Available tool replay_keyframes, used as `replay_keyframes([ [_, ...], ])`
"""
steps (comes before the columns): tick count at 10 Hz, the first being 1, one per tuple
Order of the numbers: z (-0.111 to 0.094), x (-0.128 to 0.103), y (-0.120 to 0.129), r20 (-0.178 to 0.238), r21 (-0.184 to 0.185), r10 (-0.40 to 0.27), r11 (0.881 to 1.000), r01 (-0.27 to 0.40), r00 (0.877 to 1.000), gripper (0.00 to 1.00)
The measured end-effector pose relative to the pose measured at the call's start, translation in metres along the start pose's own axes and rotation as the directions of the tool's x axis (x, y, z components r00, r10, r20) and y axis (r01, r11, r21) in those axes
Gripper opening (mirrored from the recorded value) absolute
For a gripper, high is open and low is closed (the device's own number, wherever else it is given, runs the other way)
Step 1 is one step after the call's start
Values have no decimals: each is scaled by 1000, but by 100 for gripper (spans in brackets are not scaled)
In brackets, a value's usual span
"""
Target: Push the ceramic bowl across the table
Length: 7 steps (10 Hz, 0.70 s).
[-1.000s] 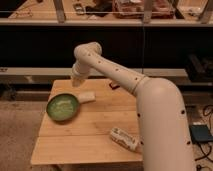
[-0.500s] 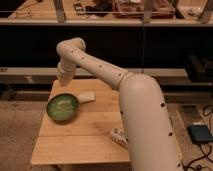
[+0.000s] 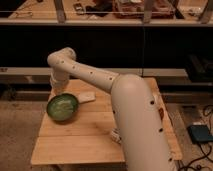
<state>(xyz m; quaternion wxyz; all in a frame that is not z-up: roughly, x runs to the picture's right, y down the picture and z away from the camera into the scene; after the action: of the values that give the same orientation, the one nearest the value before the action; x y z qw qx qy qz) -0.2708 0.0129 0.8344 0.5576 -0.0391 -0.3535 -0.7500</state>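
The ceramic bowl (image 3: pixel 62 106), wide, shallow and green, sits at the left side of the table (image 3: pixel 95 145), its rim reaching the left edge. My white arm stretches from the lower right across the table, bends high at the back left and drops down. The gripper (image 3: pixel 58 90) is at the end of that drop, nearly shut, right at the bowl's far rim. Whether it touches the rim I cannot tell. It holds something pale.
A small white object (image 3: pixel 88 96) lies just right of the bowl. Another pale item (image 3: pixel 115 135) shows partly from behind my arm near the table's front. Dark shelving and a rail run behind the table; a grey box (image 3: pixel 200 134) lies on the floor at right.
My arm's bend has swung leftward over the back of the table and the gripper has come down by the bowl's far rim. The bowl has hardly shifted.
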Motion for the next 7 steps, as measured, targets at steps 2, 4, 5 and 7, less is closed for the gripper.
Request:
replay_keyframes([
  [2, 15, -7, 2, 8, -12, 34, 999, -34, 999, 15],
  [4, 33, -16, 7, 19, -30, 74, 997, -73, 997, 15],
  [5, 41, -21, 13, 25, -39, 96, 995, -95, 995, 15],
  [7, 55, -31, 26, 36, -47, 153, 987, -152, 987, 15],
])
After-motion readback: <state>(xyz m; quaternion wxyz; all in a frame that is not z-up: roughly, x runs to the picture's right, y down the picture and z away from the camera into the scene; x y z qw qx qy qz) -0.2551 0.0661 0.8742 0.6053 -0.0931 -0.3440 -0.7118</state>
